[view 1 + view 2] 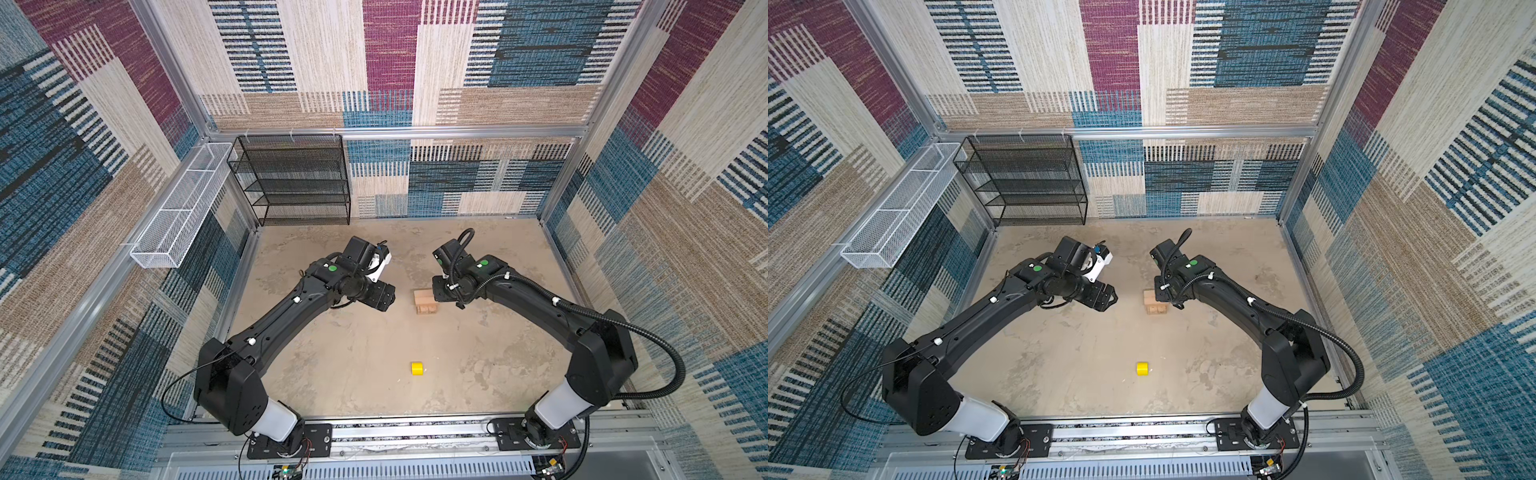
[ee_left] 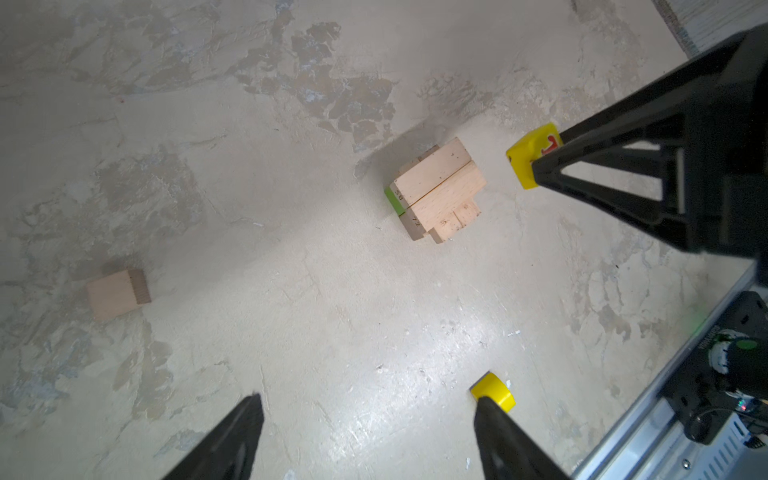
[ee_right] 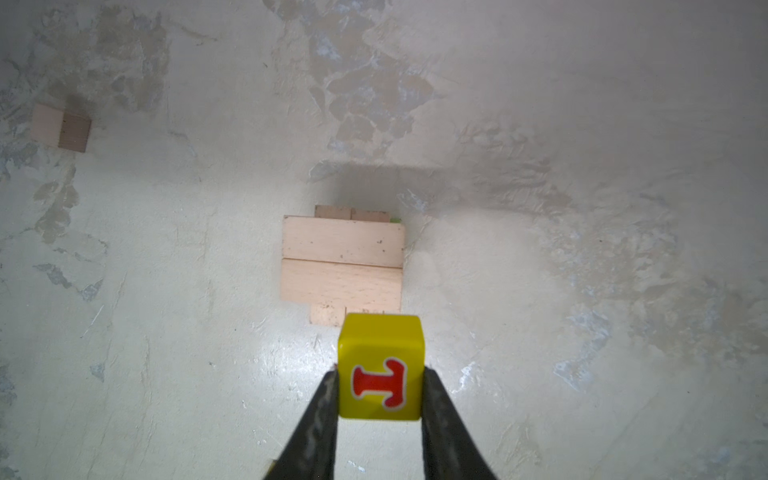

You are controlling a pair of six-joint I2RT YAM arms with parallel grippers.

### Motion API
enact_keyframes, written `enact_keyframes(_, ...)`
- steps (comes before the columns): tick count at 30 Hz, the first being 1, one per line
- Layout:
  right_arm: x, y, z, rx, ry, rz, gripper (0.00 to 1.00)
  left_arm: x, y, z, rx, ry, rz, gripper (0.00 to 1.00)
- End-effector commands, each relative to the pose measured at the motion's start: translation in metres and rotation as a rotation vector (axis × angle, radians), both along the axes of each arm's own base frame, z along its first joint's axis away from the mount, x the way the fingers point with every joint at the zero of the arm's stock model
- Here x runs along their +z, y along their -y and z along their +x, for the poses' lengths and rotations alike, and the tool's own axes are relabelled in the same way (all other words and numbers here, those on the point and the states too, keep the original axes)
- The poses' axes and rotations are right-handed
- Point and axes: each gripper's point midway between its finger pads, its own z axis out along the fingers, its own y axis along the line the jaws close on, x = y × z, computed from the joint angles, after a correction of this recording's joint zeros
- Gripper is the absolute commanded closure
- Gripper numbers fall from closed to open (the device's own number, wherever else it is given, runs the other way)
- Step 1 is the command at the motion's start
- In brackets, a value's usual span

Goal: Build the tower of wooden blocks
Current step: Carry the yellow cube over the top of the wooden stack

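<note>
Holding the yellow cube [image 3: 380,340] in my right pincer [image 3: 380,374], clamped on its sides, just beside the tower [image 3: 343,257], not yet over it. My left pincer [image 2: 370,401] is hanging apart, empty. The tower is standing on the counter [image 1: 353,332], two planks [image 3: 343,241] topmost. Placing step, I'm judging: next is calling for centring over the planks, lowering level, releasing gently. A cylinder [image 1: 417,368] and tan cube [image 2: 118,294] are lying loose.

Two small yellow wooden pieces: one lettered cube [image 3: 380,370], one short cylinder [image 1: 417,368]. One loose tan wooden cube [image 2: 118,294]. One lime-green brick [image 2: 390,199]. Two tan wooden planks [image 3: 343,243] top the tower [image 1: 424,302], more beneath.
</note>
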Motion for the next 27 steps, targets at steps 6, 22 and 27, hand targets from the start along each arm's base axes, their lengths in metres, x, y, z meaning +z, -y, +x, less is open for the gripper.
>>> enact_keyframes(6,-0.005,-0.038,0.008,0.032,-0.004,0.083,1.0,0.004,-0.004,0.003,0.043,-0.023,-0.047,0.15)
enact_keyframes(22,-0.018,-0.044,0.014,0.05,-0.024,0.06,1.0,0.003,-0.006,0.002,0.047,-0.04,-0.066,0.15)
enact_keyframes(27,-0.022,-0.045,0.017,0.049,-0.028,0.052,1.0,0.004,-0.006,0.002,0.047,-0.039,-0.067,0.15)
